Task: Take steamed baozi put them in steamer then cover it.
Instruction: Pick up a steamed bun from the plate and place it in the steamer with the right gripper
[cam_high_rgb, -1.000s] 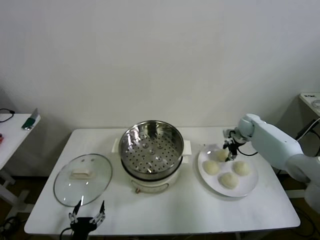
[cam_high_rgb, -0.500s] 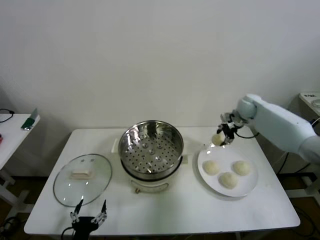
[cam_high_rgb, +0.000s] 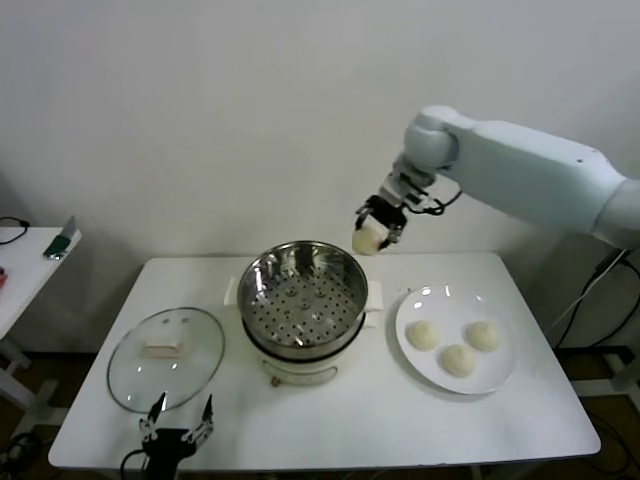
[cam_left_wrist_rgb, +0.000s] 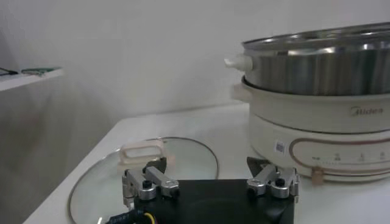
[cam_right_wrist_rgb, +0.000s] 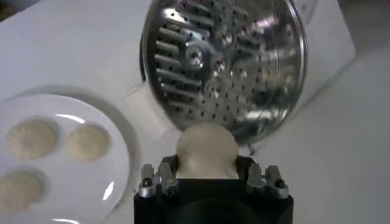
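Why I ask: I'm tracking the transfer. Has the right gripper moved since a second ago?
Yes. The right gripper, shut on a baozi, has risen off the plate and travelled toward the robot's left, now near the steamer rim.

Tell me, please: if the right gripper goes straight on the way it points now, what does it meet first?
The right gripper, shut on a baozi, points down at the steamer's near rim. It would probably meet that rim or the perforated bottom just inside; depth is unclear.

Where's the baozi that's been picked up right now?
In the head view, the baozi is in the right pincer, in the air just above the steamer's right rear rim.
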